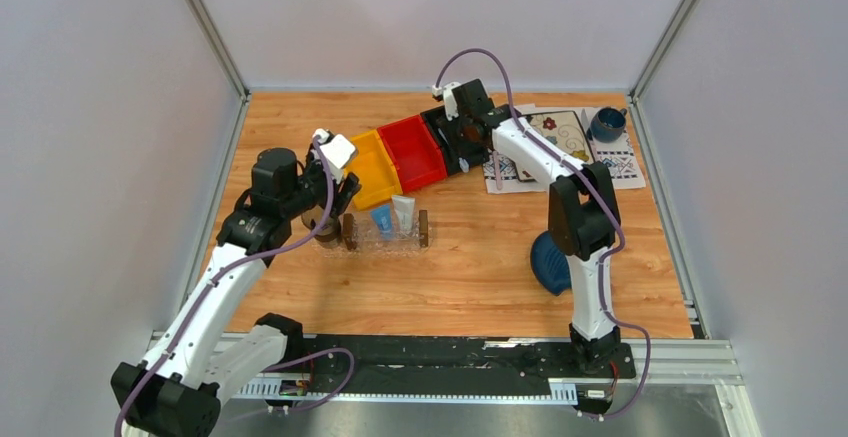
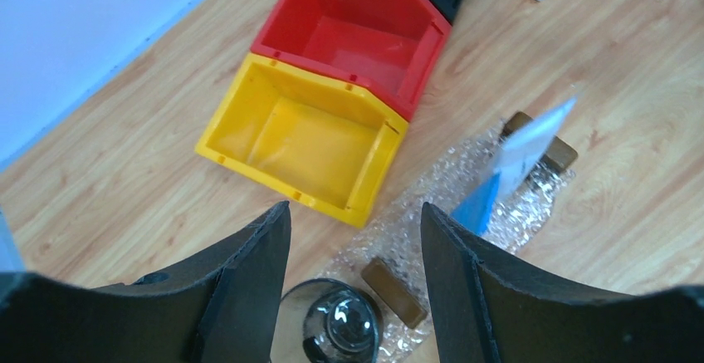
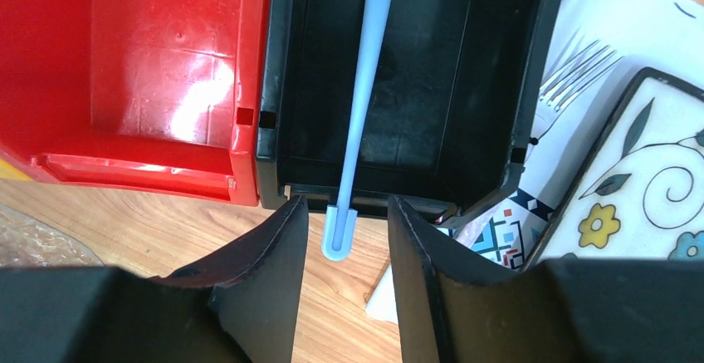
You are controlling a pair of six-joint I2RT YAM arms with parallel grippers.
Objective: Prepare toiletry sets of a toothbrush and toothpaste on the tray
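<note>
The slim pale-blue toothbrush (image 3: pixel 359 105) is found in the black plastic bin (image 3: pixel 473 89), its head end propped over the near wall, probably easing pickup. The right tool (image 3: pixel 347 205), fingers apart, is set astride that end, with the arm stretched forward. The left tool (image 2: pixel 355 213), also apart, is poised over one end of the clear textured tray (image 2: pixel 432 188), which holds the blue toothpaste tube (image 1: pixel 382 220) and the white toothpaste tube (image 1: pixel 404 213).

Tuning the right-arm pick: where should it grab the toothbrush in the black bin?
Grip the toothbrush by its near end, which overhangs the black bin lip. Come from above, jaws across the slim handle; the right gripper straddles it, open.
</note>
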